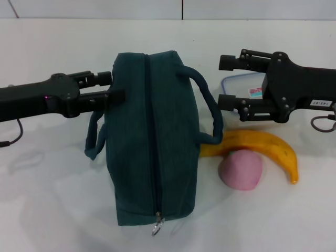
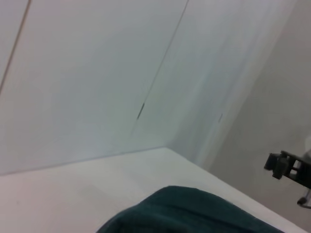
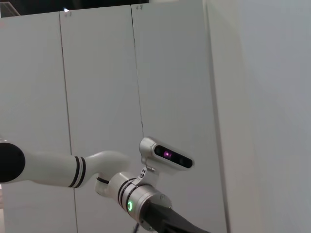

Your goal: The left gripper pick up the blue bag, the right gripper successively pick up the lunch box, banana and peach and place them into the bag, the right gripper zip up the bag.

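The left gripper [image 1: 116,86] has its fingers parted against the left side of the zipped blue bag [image 1: 151,142], mid-bench [image 1: 47,199]. Right of it lie peach [image 1: 241,169] and banana [image 1: 260,147], with the right gripper [image 1: 226,82] open-fingered over the lunch box [image 1: 242,84].

**Middle of the table blocked by the bag, room left at the edges**

The centre of the table [image 1: 47,210] is taken up by the bag [image 1: 152,136], which lies with its zip [image 1: 151,136] drawn shut along the top. Its left side is closed off by the left gripper [image 1: 115,86], set against the bag by the near handle [image 1: 94,134]. On the right, the space beside the bag is crowded by the far handle [image 1: 210,107], the banana [image 1: 262,144], the peach [image 1: 240,169] and the lunch box [image 1: 242,83]. The lunch box is overhung by the right gripper [image 1: 226,81], whose fingers are spread apart. Bare tabletop is left in front of the bag on the left, and behind the bag toward the wall.
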Tool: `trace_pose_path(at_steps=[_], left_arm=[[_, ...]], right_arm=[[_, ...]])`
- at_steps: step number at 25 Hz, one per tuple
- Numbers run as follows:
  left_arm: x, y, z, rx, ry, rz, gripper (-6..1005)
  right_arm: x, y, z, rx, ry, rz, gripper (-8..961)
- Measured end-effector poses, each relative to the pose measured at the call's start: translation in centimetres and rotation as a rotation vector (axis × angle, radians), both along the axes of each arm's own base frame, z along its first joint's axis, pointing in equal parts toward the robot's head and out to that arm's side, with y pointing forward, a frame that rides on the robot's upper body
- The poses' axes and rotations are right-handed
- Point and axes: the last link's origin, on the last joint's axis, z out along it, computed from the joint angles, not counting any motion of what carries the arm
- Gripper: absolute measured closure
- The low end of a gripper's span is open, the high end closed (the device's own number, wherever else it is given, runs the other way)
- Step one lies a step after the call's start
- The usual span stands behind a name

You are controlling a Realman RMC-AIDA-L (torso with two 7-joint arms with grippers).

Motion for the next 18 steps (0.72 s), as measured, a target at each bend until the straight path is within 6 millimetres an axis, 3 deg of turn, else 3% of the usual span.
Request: trace_pose_path(at_steps=[9,18], left_arm=[[0.5,0.6,-1.0,-0.072,-0.032,0.051,291],[0.2,1.2,-1.5,-0.019,-0.006,0.057,335]], right_arm=[[-0.1,0.0,-0.3,0.000,0.002,-0.009,200],[0.5,-0.4,-0.5,0.007,0.007,-0.026,204]])
